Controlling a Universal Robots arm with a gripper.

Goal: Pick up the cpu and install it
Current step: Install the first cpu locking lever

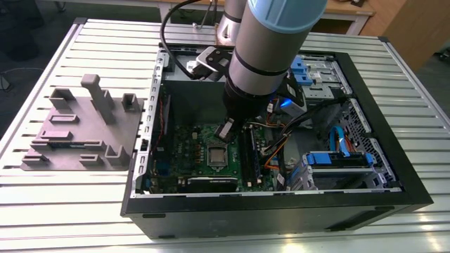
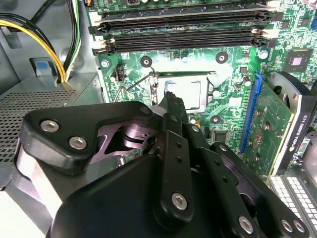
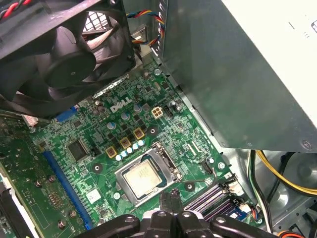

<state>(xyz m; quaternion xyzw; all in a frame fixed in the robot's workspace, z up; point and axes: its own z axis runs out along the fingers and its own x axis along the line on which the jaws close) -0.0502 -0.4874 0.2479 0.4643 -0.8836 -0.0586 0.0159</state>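
Observation:
The cpu (image 3: 142,178), a small square chip with a silver-grey top, lies flat in the socket on the green motherboard (image 3: 74,198). It also shows in the exterior view (image 1: 216,154) and in the second wrist view (image 2: 184,93). My gripper (image 1: 226,129) hangs inside the open computer case, a little above the board and just beside the socket on the memory-slot side. Its black fingertips (image 3: 166,197) are drawn together with nothing between them, and the gripper (image 2: 171,99) points at the socket's edge, apart from the chip.
A large grey power supply box (image 3: 237,74) and a black fan (image 3: 64,54) stand close around the socket. Black memory slots (image 2: 183,29), an expansion card (image 2: 270,129) and yellow cables (image 2: 44,44) crowd the board. A grey fixture tray (image 1: 81,132) sits outside the case.

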